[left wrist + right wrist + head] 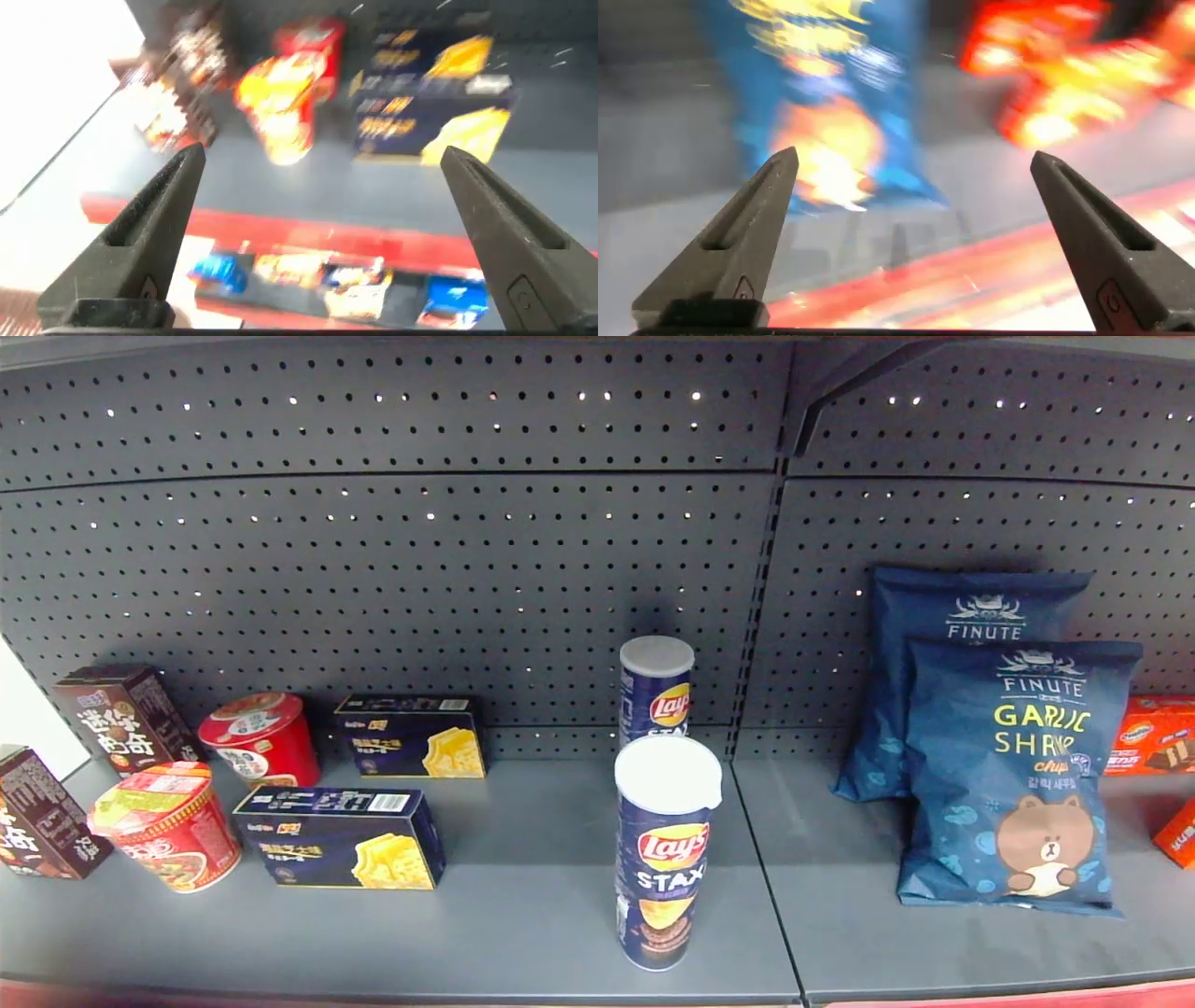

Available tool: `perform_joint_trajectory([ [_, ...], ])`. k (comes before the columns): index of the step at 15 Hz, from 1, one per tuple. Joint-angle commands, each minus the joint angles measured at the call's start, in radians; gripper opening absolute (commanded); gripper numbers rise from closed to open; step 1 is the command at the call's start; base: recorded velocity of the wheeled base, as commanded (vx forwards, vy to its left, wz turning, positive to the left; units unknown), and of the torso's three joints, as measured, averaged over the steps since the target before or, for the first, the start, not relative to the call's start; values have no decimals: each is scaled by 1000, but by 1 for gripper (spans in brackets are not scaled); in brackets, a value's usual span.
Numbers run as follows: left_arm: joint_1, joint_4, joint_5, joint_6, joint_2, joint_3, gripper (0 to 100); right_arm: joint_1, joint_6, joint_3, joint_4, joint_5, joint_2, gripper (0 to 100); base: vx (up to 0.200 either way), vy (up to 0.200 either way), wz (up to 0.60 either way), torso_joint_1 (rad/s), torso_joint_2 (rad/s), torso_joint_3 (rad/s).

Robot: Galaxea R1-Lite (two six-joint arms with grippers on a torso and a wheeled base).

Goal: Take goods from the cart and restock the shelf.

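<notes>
Left gripper (pixel 322 154) and right gripper (pixel 915 157) gape wide and empty, likely ready for cart goods, while at lower centre a chip can (pixel 667 854) fronts its twin on the shelf (pixel 523 915), label outward.

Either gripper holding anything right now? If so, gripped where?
Nothing is held. The left gripper and the right gripper are both open, with nothing between their fingers.

Head camera overlooks the shelf (pixel 523 896); wrist cameras face it lower.
</notes>
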Motion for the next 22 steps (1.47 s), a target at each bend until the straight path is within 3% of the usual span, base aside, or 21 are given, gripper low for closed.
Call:
perform_joint_trajectory([
  [1,47,63,3,6,-217,79,100,-207,-1,64,222,-83,-292,100,0,0,0,0,0,0],
  [3,48,61,1,9,-249,113,100,-379,-15,70,369,-62,-438,100,0,0,0,0,0,0],
  [5,30,49,-74,11,-306,171,100,-393,-55,148,399,67,-622,100,0,0,0,0,0,0],
  [6,21,32,-108,9,-321,182,100,-393,-49,169,386,115,-631,100,0,0,0,0,0,0],
  [7,10,14,-177,11,-352,220,100,-393,-52,206,271,296,-628,100,0,0,0,0,0,0],
  [9,10,-29,-197,12,-352,260,100,-393,-90,291,164,455,-628,100,0,0,0,0,0,0],
  [11,10,-160,-229,12,-352,386,100,-393,-87,327,119,558,-628,100,0,0,0,0,0,0],
  [12,10,-279,-238,6,-352,456,100,-393,-49,326,123,624,-628,100,0,0,0,0,0,0],
  [14,10,-269,-254,-25,-352,456,100,-394,-40,327,124,641,-628,100,0,0,0,0,0,0],
  [15,10,-266,-255,-63,-352,456,100,-394,-47,326,124,644,-628,100,0,0,0,0,0,0],
  [22,10,-263,-275,-69,-352,453,100,-394,-53,326,124,647,-628,100,0,0,0,0,0,0],
])
